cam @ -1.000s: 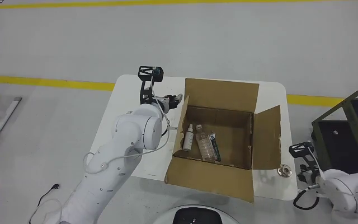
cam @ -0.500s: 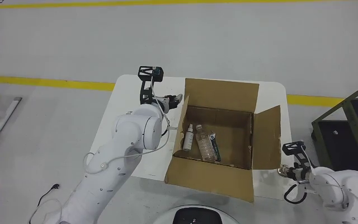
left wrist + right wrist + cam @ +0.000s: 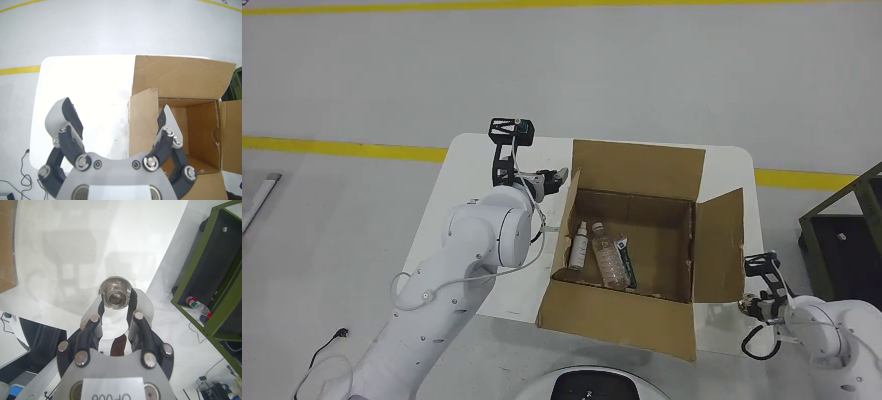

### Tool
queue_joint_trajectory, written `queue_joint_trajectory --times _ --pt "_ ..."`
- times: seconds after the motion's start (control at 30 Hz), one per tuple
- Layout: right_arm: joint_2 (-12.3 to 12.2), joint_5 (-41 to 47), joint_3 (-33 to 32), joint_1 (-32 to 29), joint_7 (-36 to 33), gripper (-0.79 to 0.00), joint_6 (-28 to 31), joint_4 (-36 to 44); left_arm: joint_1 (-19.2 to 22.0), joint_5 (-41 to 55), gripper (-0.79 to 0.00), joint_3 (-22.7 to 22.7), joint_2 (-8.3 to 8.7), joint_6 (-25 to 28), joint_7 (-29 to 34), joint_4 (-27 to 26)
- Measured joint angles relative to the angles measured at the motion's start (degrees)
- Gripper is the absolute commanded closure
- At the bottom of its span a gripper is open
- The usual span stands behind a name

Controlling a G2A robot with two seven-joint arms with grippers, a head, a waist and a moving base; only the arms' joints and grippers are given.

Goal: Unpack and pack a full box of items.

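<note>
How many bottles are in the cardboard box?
2. A small white bottle lies by one side wall of the cardboard box, and a clear bottle lies right beside it. The near wall may hide others.

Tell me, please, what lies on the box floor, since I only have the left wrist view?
Observer: A small white bottle, a clear bottle and a dark tube lie there, near the left wall.
Operator: Thanks; where is the right gripper?
Observer: At the table's near right corner, outside the box's right flap.
Operator: Does it hold anything?
Observer: No; its open jaws straddle a metal flange resting on the table.
</note>
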State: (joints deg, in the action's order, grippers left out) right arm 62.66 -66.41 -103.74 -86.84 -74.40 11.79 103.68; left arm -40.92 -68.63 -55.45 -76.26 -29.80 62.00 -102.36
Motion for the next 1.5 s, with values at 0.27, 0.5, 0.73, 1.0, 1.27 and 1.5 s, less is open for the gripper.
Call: queue_joint_trajectory --times 0.27,0.5,0.73,1.0,1.27,1.5 --pt "-0.27 -0.20 0.67 0.24 0.24 -0.262 -0.38 -0.72 0.00 0.00 -0.785 0.00 0.00 0.00 0.00 0.00" --pt "-0.49 -0.17 1.15 0.42 0.47 -0.225 -0.85 -1.15 0.00 0.00 -0.785 0.00 0.00 0.00 0.00 0.00" --pt "-0.66 -0.38 1.94 0.67 0.85 -0.077 -1.40 -1.91 0.00 0.00 -0.785 0.00 0.00 0.00 0.00 0.00" --pt "-0.91 -0.45 2.06 0.66 0.95 0.000 -1.95 -1.82 0.00 0.00 -0.785 0.00 0.00 0.00 0.00 0.00" --pt "-1.26 3.48 -1.04 0.92 0.77 0.000 -2.20 2.15 0.00 0.00 -0.785 0.00 0.00 0.00 0.00 0.00" --pt "-1.97 16.01 -12.34 2.28 -1.20 0.000 -2.58 15.60 0.00 0.00 -0.785 0.00 0.00 0.00 0.00 0.00"
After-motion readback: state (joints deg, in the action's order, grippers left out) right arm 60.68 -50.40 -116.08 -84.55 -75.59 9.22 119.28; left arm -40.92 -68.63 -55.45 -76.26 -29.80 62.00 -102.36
